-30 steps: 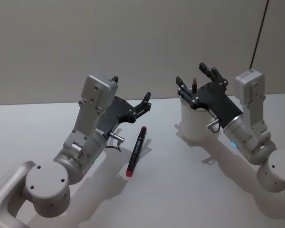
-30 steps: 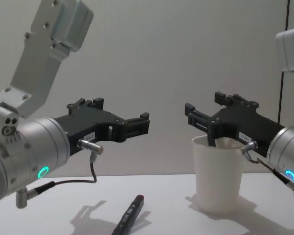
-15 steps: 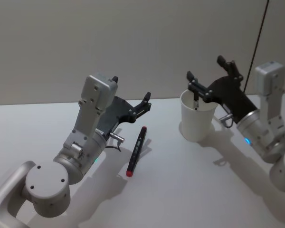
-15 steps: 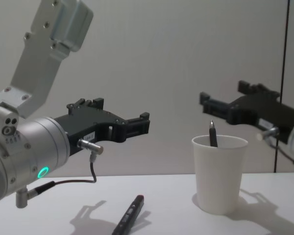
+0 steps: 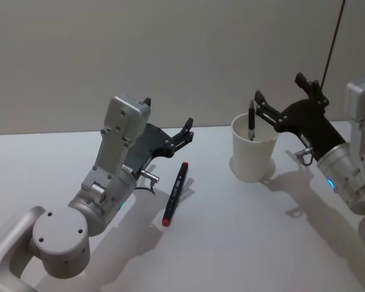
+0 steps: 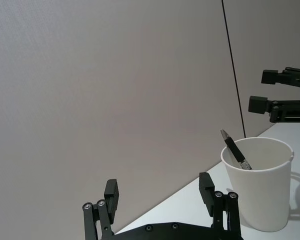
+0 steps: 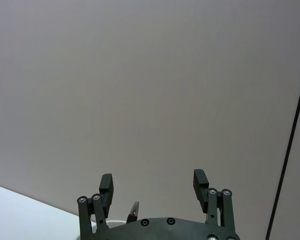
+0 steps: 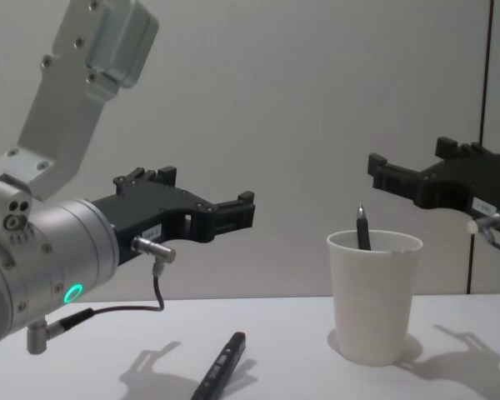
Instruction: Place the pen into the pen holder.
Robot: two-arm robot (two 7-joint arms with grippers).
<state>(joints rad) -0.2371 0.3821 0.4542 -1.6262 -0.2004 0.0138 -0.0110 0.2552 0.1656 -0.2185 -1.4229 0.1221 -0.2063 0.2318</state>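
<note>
- Right gripper [image 7: 153, 179]: held in the air, jaws spread wide, nothing between them
- Cup [image 5: 253, 152]: white paper, upright on the table [image 5: 249, 243]. It sits below the right jaws and just past their tips, on the robot's left of them. Neither finger touches it
- Pen [image 5: 250, 119]: dark, standing in the cup and tilted against its wall, with the lower part inside and the upper end above the rim
- Pen vs right jaws, head view: the pen's top is just off the tip of the nearer finger, with a clear gap
- Pen vs right jaws, chest view: the jaw tips are higher than the pen's top and off to its right
- Right wrist view: the pen's top shows low between the two fingers, closer to one of them, with a bit of cup rim beside it
- Left gripper [image 6: 159, 186]: raised above the table, jaws wide apart, holding nothing
- Loose pen [image 5: 175, 193]: black with red ends, lying flat on the table beneath the left jaws and slightly to their right. One red end points back toward the robot, and the other lies under the fingertips. No contact with the fingers
- Cup vs left jaws: well ahead of them and to the robot's right. In the left wrist view it stands beyond one finger, with the right gripper farther off behind it
</note>
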